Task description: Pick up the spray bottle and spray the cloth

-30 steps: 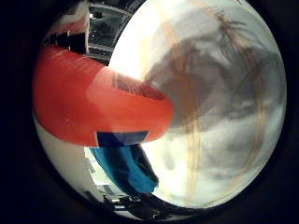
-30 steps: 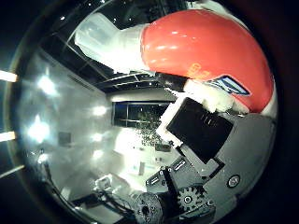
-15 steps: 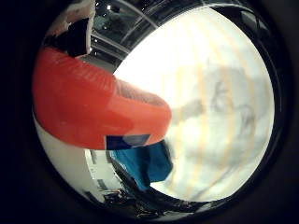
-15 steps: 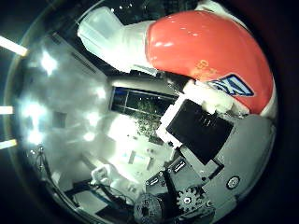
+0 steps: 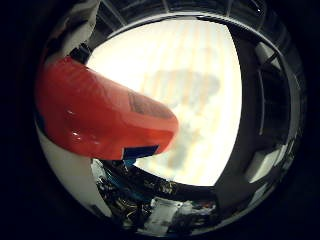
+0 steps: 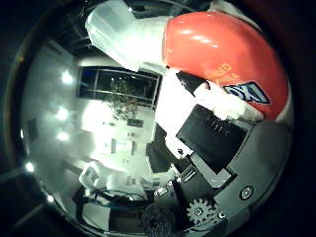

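Hand (image 6: 217,163) wrapped round spray bottle (image 6: 222,54), white-and-black fingers (image 6: 197,106) curled across orange body right against palm. Bottle's translucent white spray head (image 6: 121,32) juts clear beyond fingers, out over room. Pale table (image 5: 200,90) lies well below palm; cloth not visible in either view. Judgement: rigid plastic shell, glossy and rounded, likely slippery and prone to twisting in grasp; weight depends on fill, unknown. Best hold looks like neck just under spray head, one finger free for trigger.
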`<action>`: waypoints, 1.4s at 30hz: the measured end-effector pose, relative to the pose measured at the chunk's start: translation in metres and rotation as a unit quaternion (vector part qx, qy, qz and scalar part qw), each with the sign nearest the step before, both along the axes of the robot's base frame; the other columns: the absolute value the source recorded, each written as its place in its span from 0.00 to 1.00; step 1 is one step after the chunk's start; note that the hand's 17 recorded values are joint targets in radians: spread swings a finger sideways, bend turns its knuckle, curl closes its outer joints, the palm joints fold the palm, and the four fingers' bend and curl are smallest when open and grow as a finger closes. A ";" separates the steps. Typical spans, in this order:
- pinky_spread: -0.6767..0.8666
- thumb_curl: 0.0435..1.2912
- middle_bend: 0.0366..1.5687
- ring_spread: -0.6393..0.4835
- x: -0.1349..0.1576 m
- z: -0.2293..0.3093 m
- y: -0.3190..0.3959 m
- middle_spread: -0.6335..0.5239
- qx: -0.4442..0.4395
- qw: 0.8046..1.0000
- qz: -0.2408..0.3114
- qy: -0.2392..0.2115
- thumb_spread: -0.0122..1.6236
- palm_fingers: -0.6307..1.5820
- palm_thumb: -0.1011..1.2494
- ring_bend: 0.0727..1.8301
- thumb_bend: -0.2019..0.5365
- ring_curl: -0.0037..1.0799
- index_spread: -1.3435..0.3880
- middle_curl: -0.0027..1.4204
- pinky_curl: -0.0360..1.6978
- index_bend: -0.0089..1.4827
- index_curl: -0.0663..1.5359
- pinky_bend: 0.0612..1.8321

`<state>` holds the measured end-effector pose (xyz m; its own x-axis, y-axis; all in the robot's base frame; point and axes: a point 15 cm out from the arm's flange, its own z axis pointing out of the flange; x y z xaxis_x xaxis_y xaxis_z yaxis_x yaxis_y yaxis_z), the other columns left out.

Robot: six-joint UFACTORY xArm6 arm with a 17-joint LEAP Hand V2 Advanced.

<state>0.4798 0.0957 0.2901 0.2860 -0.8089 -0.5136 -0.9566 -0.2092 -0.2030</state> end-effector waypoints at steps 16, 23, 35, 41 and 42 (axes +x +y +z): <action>0.36 0.69 0.91 0.37 -0.043 -0.009 0.088 0.46 -0.298 0.945 0.136 -0.028 0.45 0.78 0.85 0.71 0.25 0.79 0.63 0.50 0.96 0.73 0.64 0.52; 0.36 0.69 0.91 0.37 -0.031 0.003 0.097 0.46 -0.385 0.910 0.152 -0.017 0.44 0.79 0.84 0.71 0.25 0.80 0.63 0.50 0.96 0.73 0.64 0.52; 0.36 0.69 0.91 0.37 -0.027 0.008 0.104 0.46 -0.535 0.821 0.198 -0.002 0.44 0.79 0.83 0.71 0.25 0.80 0.63 0.50 0.95 0.73 0.64 0.53; 0.36 0.70 0.91 0.37 -0.035 -0.014 0.119 0.46 -0.564 0.796 0.221 0.006 0.45 0.79 0.83 0.71 0.25 0.80 0.63 0.50 0.95 0.73 0.64 0.53; 0.36 0.70 0.91 0.37 -0.036 -0.016 0.120 0.46 -0.566 0.794 0.222 0.008 0.45 0.79 0.83 0.71 0.25 0.80 0.63 0.50 0.95 0.73 0.64 0.53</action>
<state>0.4437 0.2153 0.2741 0.6723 -0.5771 0.4636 -0.7385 -0.5657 0.3668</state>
